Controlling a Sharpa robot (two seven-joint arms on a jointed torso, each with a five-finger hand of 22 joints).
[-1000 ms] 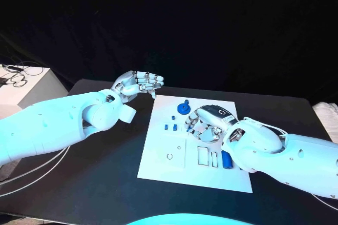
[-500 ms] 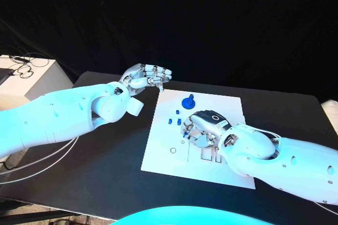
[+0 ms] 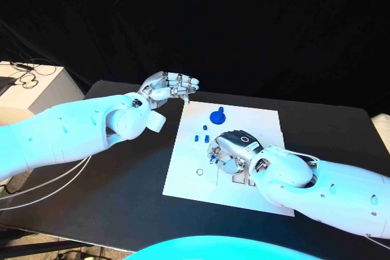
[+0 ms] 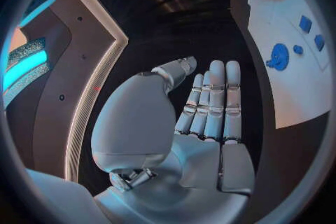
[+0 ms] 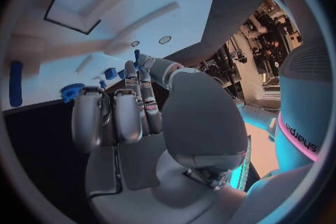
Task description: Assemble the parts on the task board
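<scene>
Right hand [image 3: 231, 150] low over task board [image 3: 260, 124], pinching small blue part [image 3: 213, 156]; left hand [image 3: 169, 88] empty, fingers curled, beyond board's far corner.

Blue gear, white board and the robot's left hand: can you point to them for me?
Blue gear [image 3: 216, 117], head view, on its round face.
White board [image 3: 261, 118], head view, on its bare far corner.
Left hand [image 3: 172, 87], head view, on its curled fingers.

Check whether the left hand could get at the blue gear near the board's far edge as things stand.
Probably yes: the left hand hangs just off the task board, holding nothing, and nothing lies between it and the blue gear; the right hand works nearer the middle.
</scene>
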